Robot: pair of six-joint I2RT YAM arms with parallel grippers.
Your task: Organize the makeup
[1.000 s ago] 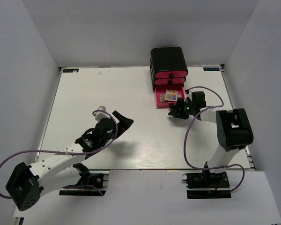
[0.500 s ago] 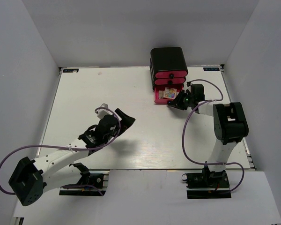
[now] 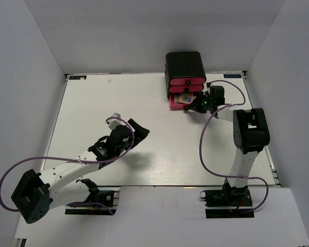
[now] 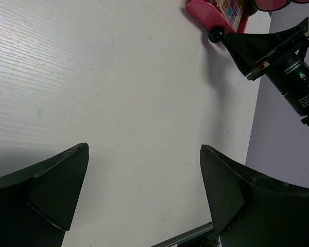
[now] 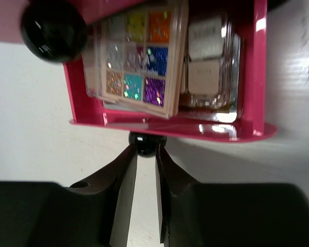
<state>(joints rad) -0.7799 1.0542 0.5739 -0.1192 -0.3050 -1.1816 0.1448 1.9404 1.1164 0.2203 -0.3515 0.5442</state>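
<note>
Having advanced on the black box with pink drawers (image 3: 185,64) within the last second, has narrowed the right gripper (image 5: 146,149) to a thin slit, tips touching the small round black knob (image 5: 147,143), and shoved the bottom pink plastic drawer (image 5: 170,126) partway in; pinch or mere push, cannot tell. Keeps the small square multicolour palette (image 5: 136,56) and the clear pinkish palette (image 5: 208,62) side by side in that drawer, so probably near done with stowing, with the left gripper (image 4: 144,154) spread wide, empty, over the white table (image 4: 118,77).
</note>
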